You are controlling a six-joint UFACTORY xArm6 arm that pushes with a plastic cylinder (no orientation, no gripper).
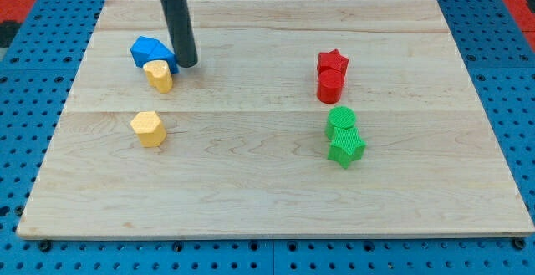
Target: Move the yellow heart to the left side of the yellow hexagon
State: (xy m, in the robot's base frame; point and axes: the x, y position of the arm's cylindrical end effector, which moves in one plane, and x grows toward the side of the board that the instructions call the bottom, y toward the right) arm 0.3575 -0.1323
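The yellow heart (158, 75) lies at the view's upper left, touching the lower right of a blue block (150, 52). The yellow hexagon (149, 129) lies below it, a short gap apart. My tip (187, 63) rests on the board just right of the yellow heart and the blue block, close to both. The dark rod rises from it to the view's top edge.
A red star (333, 61) sits just behind a red cylinder-like block (330, 85) at the view's right. Below them a green round block (341, 119) touches a green star (346, 147). The wooden board (267, 200) lies on a blue pegboard surface.
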